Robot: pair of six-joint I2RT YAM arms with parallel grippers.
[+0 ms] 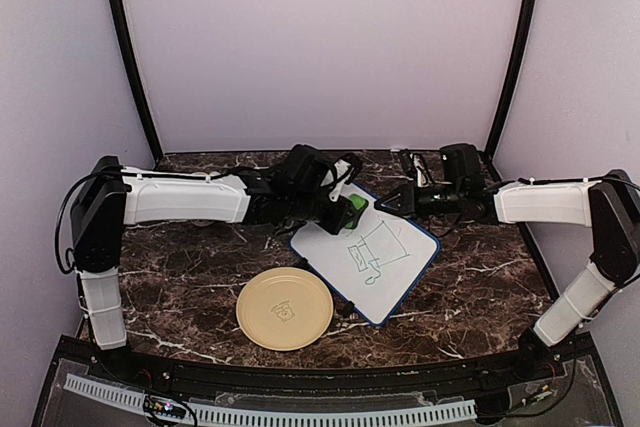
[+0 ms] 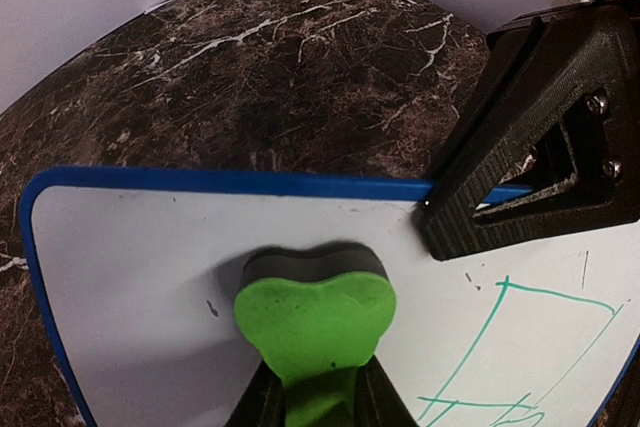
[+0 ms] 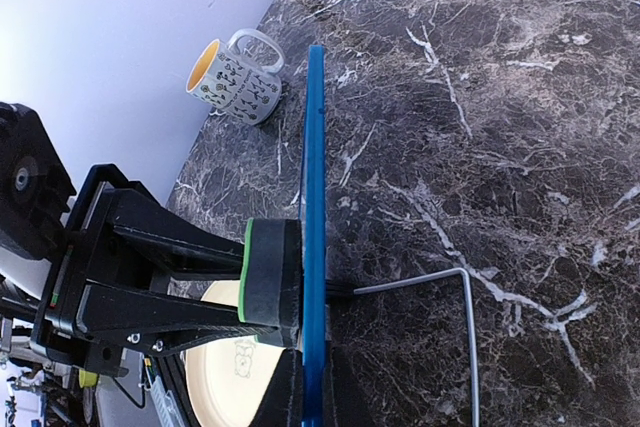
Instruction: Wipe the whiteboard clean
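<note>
The whiteboard [image 1: 385, 262] has a blue frame and a green marker doodle [image 1: 368, 252], and is held tilted up off the marble table. My right gripper [image 1: 384, 206] is shut on its far edge; in the right wrist view the board [image 3: 314, 147] shows edge-on between the right gripper's [image 3: 313, 392] jaws. My left gripper [image 1: 345, 209] is shut on a green-and-black eraser [image 1: 355, 210]. In the left wrist view the eraser [image 2: 315, 317] is pressed flat on the board [image 2: 130, 277], left of the doodle [image 2: 520, 347]. The right gripper's black finger [image 2: 540, 137] clamps the edge beside it.
A round pale-yellow plate [image 1: 285, 309] lies on the table in front of the board. A patterned mug [image 3: 235, 77] stands at the back near the wall. A bent metal rod [image 3: 450, 277] sticks out behind the board.
</note>
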